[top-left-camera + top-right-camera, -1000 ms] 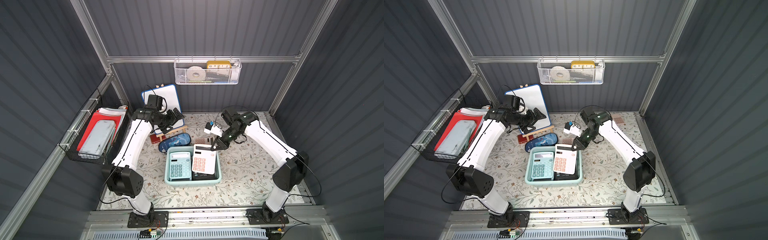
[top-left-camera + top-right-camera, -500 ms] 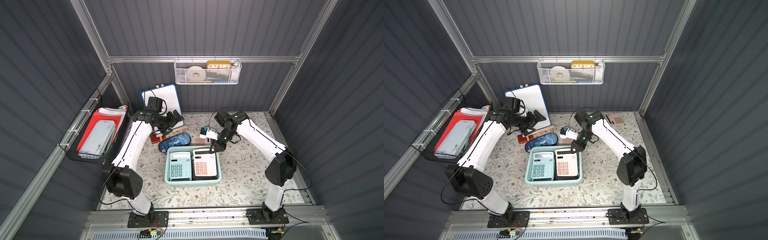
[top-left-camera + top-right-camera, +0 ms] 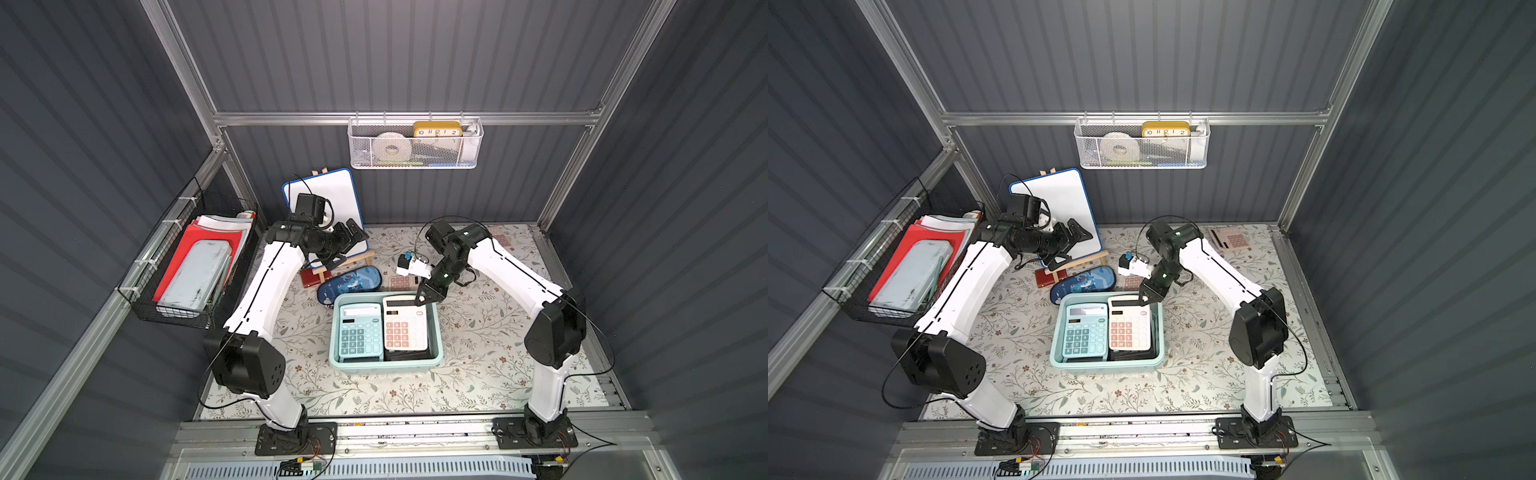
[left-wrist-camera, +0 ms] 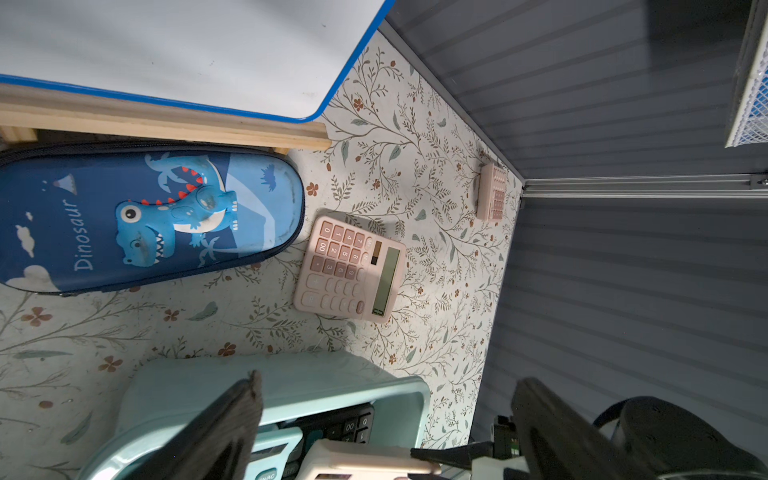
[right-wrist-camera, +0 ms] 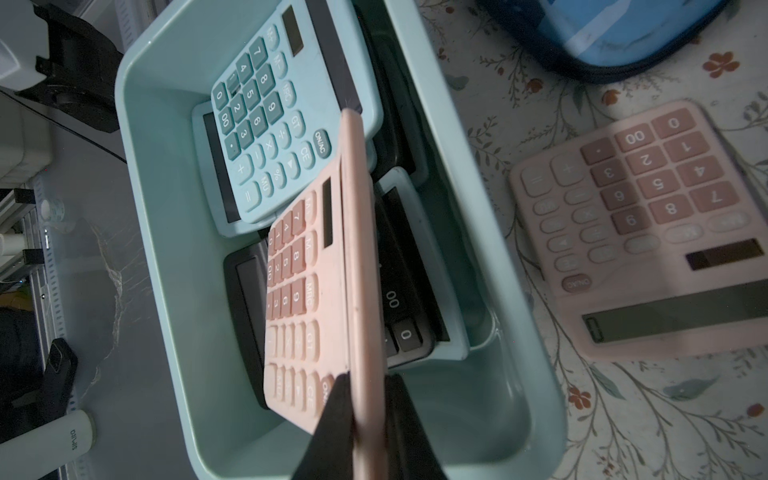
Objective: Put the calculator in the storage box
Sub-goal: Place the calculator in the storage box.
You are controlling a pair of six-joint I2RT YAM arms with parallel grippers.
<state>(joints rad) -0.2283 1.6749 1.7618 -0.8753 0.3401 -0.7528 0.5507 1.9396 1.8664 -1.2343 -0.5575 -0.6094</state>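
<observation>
The storage box (image 3: 384, 364) (image 3: 1106, 365) is a mint-teal tub at the middle of the floral mat. A teal calculator (image 3: 360, 331) lies in its left half. My right gripper (image 3: 420, 299) (image 3: 1144, 297) (image 5: 365, 384) is shut on the far edge of a pink calculator (image 3: 405, 328) (image 5: 307, 291), which lies low in the box's right half over a black calculator (image 5: 399, 299). My left gripper (image 3: 351, 249) (image 4: 386, 415) hangs open and empty above the mat behind the box, in front of the whiteboard. Another pink calculator (image 3: 400, 282) (image 4: 349, 268) (image 5: 648, 224) lies on the mat just behind the box.
A blue dinosaur pencil case (image 3: 349, 282) and a red block (image 3: 311, 276) lie behind the box. The whiteboard (image 3: 332, 195) leans on a wooden easel. A small pink calculator (image 3: 500, 239) sits at the back right. A black wire basket (image 3: 195, 270) and a white mesh basket (image 3: 415, 143) hang on the walls.
My right gripper has moved down with the pink calculator, which went from tilted over the box's right half to low inside it. The left arm barely moved.
</observation>
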